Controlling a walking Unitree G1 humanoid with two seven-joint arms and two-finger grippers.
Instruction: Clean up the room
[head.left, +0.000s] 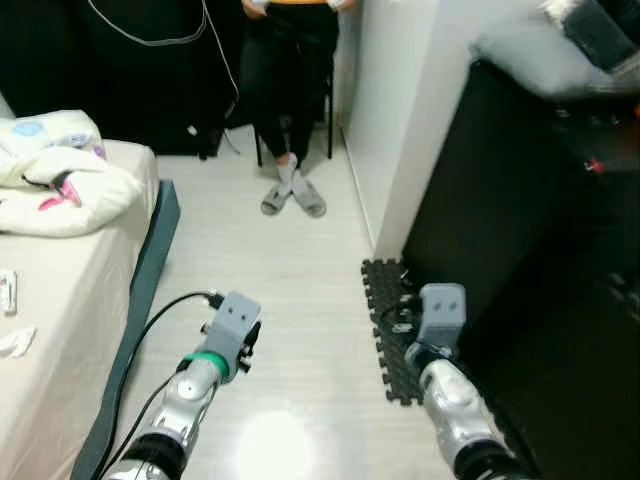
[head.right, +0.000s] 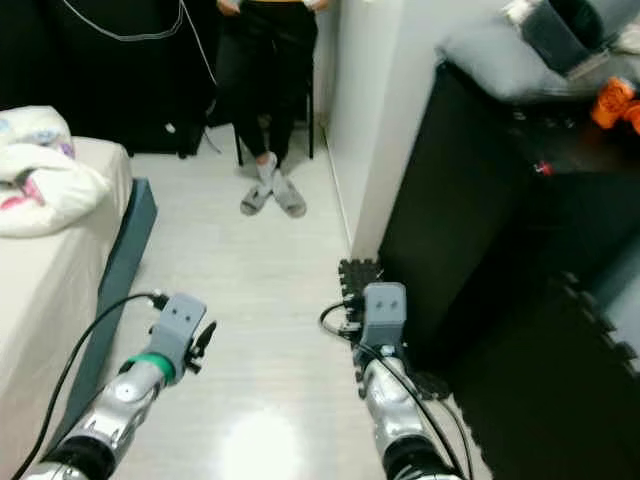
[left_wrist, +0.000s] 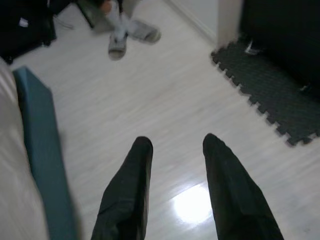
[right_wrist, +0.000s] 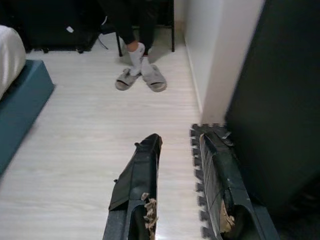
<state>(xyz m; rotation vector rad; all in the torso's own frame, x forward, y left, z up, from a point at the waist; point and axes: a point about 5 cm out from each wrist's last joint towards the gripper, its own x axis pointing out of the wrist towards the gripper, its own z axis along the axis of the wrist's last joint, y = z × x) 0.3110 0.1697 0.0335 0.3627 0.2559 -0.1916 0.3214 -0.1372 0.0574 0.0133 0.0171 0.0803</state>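
Note:
My left gripper (left_wrist: 176, 144) hangs open over the pale wood floor (left_wrist: 150, 90), nothing between its fingers. My right gripper (right_wrist: 180, 137) is open too, above the floor beside a black foam mat (right_wrist: 200, 150). Both silver arms reach forward low, the left arm (head.left: 200, 380) near the bed and the right arm (head.left: 445, 385) by the mat. A crumpled white and yellow blanket (head.left: 55, 170) lies on the bed (head.left: 70, 300) at my left. Small white items (head.left: 8, 290) sit at the bed's near edge. An orange object (head.right: 612, 100) rests on the dark furniture at the right.
A person sits on a chair straight ahead, feet in grey slippers (head.left: 293, 195). A white wall corner (head.left: 400, 120) and a tall dark cabinet (head.left: 500, 220) close the right side. The bed's teal base (head.left: 150, 260) borders the floor strip on the left.

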